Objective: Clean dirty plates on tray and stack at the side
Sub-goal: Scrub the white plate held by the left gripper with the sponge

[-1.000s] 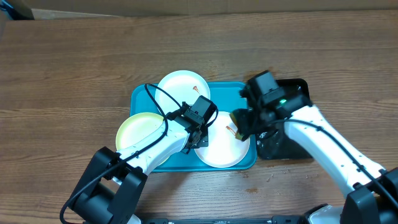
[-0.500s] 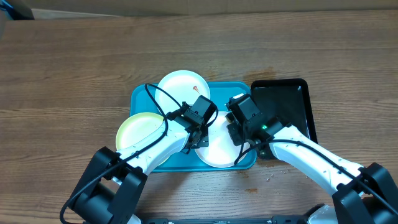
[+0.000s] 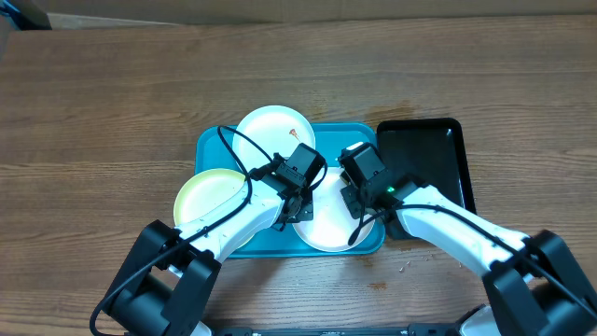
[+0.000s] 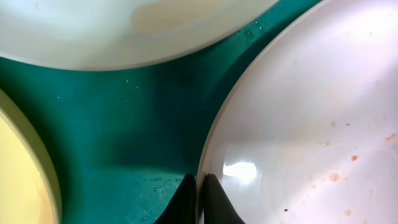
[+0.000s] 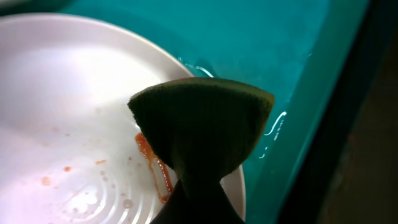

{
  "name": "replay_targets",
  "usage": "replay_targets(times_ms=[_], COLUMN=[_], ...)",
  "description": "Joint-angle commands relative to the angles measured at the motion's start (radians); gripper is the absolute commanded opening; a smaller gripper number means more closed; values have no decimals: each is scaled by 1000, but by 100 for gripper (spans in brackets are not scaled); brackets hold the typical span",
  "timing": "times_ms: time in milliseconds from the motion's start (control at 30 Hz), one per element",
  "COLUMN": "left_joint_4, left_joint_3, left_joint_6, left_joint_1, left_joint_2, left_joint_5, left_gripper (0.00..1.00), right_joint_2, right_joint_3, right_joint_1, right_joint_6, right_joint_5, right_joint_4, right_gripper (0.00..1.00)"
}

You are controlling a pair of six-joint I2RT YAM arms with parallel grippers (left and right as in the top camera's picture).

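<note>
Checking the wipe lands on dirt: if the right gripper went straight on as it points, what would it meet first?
The sponge held by the right gripper would likely touch the white plate first, at the orange smear near its rim.

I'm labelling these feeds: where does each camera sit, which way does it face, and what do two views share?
Overhead: above the table, facing down on the tray, plates and black tray; left arm and right arm show.
Left wrist: on the left arm, facing down along its fingers, shut on the near plate's rim.
Right wrist: on the right arm, facing down at its sponge by a smear; fingers unclear.
Shared: both wrist views show the near plate and tray.
</note>
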Motion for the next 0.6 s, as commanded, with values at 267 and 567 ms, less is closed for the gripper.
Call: replay_targets(times_ms=[267,567], left_joint_4=[-1,-1], left_joint_3=[-5,-5], left_joint_6=[20,20], left_joint_1=[4,4], left_joint_2=[11,11], left_joint_5=[12,12], left_gripper=[4,4], right_joint_2=[141,148], right_joint_3=[-5,-5], right_joint_1=[2,2], right_joint_6=[-3,1], right_joint_5=[-86,-274], right_joint_4=[57,52], right_gripper=[4,4])
